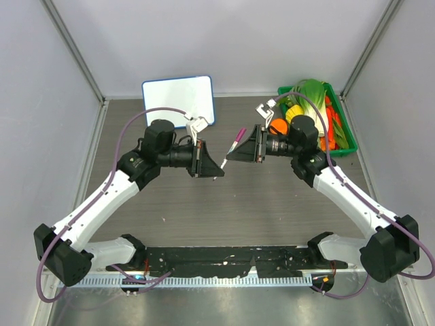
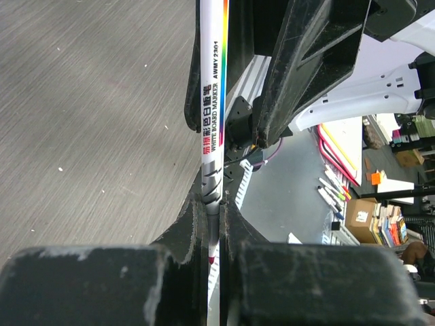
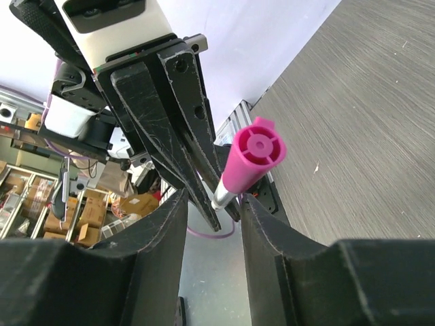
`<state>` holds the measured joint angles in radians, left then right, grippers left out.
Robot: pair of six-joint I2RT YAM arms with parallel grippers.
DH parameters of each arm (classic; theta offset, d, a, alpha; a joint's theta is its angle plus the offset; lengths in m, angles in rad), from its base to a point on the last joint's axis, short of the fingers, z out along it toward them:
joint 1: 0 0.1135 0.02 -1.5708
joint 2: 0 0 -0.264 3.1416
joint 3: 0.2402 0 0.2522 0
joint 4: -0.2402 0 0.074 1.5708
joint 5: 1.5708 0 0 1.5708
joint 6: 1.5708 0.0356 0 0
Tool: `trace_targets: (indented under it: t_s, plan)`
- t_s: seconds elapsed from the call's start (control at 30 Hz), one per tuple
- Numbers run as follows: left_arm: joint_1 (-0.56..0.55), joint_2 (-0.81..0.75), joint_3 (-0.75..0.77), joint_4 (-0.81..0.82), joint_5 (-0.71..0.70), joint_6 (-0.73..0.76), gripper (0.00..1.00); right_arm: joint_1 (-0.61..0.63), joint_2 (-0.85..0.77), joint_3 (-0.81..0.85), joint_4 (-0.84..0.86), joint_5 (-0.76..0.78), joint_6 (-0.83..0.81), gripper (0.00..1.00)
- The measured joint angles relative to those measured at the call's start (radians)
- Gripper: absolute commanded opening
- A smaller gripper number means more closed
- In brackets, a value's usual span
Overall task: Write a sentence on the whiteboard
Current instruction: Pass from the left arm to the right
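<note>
Okay, on my feed the grey table [image 1: 272, 217] fills the view. The whiteboard [image 1: 178, 95] sits at 11 o'clock by the back wall, well apart from both grippers. A green basket [image 1: 338, 151] of vegetables is at 2 o'clock. Near centre, my left gripper [image 1: 219, 170] is clenched on the white marker [image 1: 230, 152], which slants toward 1 o'clock. My right gripper [image 3: 214, 204] comes in from 3 o'clock, jaws parted at the white body below the pink cap [image 3: 255, 153], with a gap showing.

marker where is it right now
In the top view the marker hangs in mid-air at centre, in front of the whiteboard: body clamped in the left gripper, pink cap sticking out beyond the open right gripper.
</note>
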<state>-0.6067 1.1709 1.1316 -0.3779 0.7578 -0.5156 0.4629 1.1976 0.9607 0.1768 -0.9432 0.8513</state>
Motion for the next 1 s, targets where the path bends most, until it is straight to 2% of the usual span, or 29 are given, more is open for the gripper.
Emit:
trace_targets:
  t_s: [0.27, 0.57, 1.0]
  plan:
    - [0.0, -0.003, -0.033, 0.033, 0.014, -0.019, 0.0, 0.002, 0.002, -0.008, 0.003, -0.022, 0.001, 0.4]
    - [-0.003, -0.014, -0.057, 0.056, 0.018, -0.036, 0.0, 0.025, 0.027, -0.009, 0.006, -0.028, 0.002, 0.29]
    - [-0.006, -0.031, -0.065, 0.059, 0.021, -0.029, 0.0, 0.037, 0.033, -0.047, 0.078, -0.028, 0.05, 0.29]
